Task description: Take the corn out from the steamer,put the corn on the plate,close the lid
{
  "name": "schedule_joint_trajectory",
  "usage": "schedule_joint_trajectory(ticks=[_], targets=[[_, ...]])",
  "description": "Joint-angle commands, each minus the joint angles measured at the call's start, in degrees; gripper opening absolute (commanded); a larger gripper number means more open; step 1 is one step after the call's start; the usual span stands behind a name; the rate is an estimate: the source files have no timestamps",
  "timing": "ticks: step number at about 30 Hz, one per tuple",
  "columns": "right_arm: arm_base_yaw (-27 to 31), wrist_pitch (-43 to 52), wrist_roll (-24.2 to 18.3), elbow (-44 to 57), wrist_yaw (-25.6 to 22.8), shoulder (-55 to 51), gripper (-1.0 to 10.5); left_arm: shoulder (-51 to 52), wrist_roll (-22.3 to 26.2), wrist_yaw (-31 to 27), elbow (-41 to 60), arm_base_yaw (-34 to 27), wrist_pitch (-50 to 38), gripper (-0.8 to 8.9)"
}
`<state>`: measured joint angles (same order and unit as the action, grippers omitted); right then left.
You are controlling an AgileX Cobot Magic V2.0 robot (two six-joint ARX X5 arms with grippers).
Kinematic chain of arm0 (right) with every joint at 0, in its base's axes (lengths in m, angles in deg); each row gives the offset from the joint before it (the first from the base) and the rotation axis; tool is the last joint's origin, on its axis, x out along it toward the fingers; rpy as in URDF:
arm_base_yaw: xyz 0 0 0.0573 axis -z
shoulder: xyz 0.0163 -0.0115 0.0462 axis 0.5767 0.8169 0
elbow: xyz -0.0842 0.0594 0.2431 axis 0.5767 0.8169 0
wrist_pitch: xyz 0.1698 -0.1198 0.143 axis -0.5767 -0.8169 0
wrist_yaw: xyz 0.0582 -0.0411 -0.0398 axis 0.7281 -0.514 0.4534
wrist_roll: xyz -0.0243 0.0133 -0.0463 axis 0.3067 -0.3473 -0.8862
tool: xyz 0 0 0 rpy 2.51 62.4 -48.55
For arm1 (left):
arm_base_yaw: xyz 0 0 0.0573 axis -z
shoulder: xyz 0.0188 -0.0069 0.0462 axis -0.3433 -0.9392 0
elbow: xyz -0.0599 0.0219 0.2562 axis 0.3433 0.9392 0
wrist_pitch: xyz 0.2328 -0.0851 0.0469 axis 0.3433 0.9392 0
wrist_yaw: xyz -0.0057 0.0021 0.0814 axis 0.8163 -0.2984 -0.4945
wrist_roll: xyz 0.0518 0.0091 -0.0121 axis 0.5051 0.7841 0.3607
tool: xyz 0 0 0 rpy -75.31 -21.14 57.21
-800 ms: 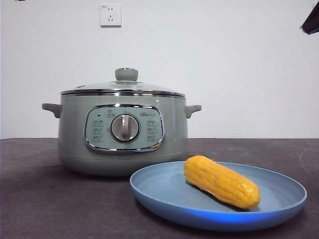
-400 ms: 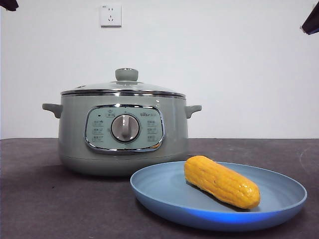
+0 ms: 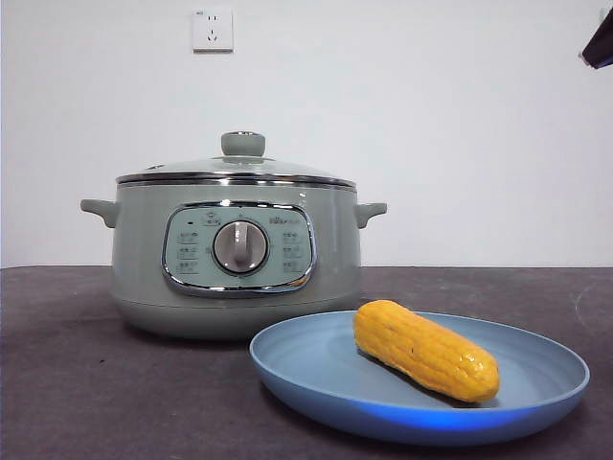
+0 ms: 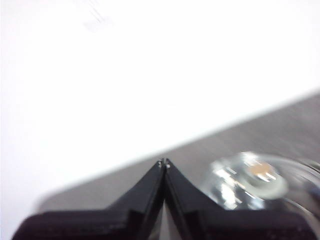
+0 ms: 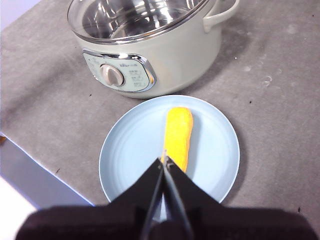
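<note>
The yellow-orange corn [image 3: 426, 349] lies on the light-blue plate [image 3: 316, 369] in front of the steamer; both also show in the right wrist view, the corn [image 5: 178, 135] on the plate [image 5: 125, 150]. The sage-green steamer [image 3: 144, 259] stands at centre left with the glass lid [image 3: 239, 165] closed on it. The steamer [image 5: 175, 55] and its lid [image 5: 135, 20] also show in the right wrist view. My right gripper [image 5: 165, 161] is shut and empty, high above the plate. My left gripper [image 4: 163, 162] is shut and empty, raised well above the lid [image 4: 250, 180], which looks blurred.
A dark grey mat [image 3: 77, 383] covers the table. A white wall with a socket [image 3: 213, 29] stands behind. A black arm tip [image 3: 601, 43] shows at the top right corner. The mat's edge [image 5: 45, 165] runs near the plate.
The black arm tip that showed at the top left corner half a second ago has left the front view. The corn, plate, steamer and lid have not moved.
</note>
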<state>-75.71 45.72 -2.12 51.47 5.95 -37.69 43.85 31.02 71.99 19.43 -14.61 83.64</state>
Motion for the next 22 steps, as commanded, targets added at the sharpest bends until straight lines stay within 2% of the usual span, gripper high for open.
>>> schedule_joint_trajectory(ticks=[1, 7, 12, 17, 22], targets=[[-0.1, 0.2, -0.1, 0.3, -0.2, -0.1, 0.0, 3.9, 1.5, -0.2, 8.8, -2.9, -6.5, -0.04], [-0.1, 0.2, -0.1, 0.3, -0.2, -0.1, 0.0, 12.9, 0.9, -0.1, 26.5, -5.2, -16.0, -0.04], [-0.1, 0.2, -0.1, 0.3, -0.2, -0.1, 0.0, 18.8, -0.6, -0.4, 35.9, -5.2, -16.3, -0.04], [-0.1, 0.2, -0.1, 0.3, -0.2, -0.1, 0.0, 22.9, -0.7, -0.5, 42.3, -5.2, -16.3, -0.03], [-0.1, 0.2, -0.1, 0.3, -0.2, -0.1, 0.0, 27.7, -2.9, -0.5, 48.4, -5.2, -16.2, -0.04]])
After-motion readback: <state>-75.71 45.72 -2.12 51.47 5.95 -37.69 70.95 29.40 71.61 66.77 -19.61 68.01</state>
